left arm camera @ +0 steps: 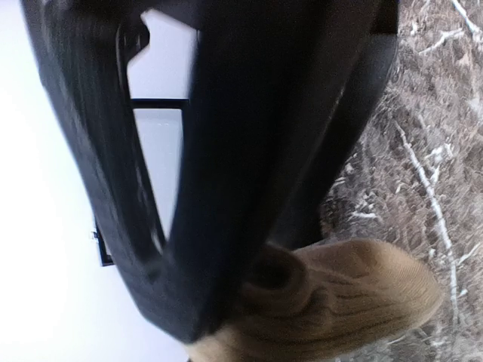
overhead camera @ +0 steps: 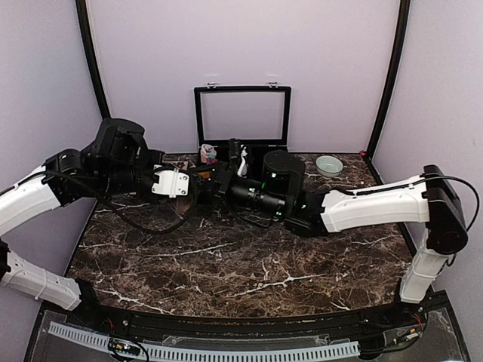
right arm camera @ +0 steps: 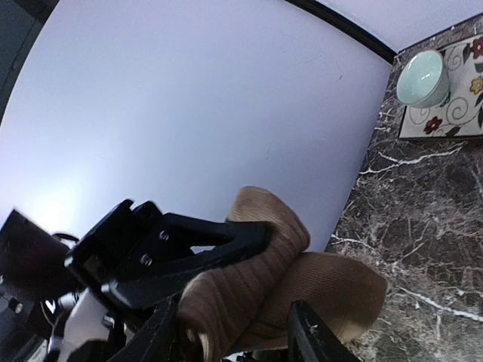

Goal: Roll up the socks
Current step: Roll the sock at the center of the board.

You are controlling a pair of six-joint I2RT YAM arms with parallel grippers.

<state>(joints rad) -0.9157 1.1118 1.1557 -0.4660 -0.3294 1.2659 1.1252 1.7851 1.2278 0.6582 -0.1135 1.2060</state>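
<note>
Left hand (left arm camera: 196, 302) clamped on the ribbed tan-brown knit sock (right arm camera: 302, 286) — right hand (right arm camera: 234, 339) is half open, a finger either side of it.

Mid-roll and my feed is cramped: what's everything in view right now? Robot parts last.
table: one, dark brown marble
case: one, black frame, lid raised, against the back wall
rolled bundle: one, pink and light blue, in the case, at its back left
mat: one, white with red flowers, far left
bowls: two, pale green, one on the mat's corner, one far right on the table
tan socks: one bundle, tan-brown ribbed, far centre
left claw: one, black, shut on the tan socks
right claw: one, black, open, fingers either side of the tan socks
</note>
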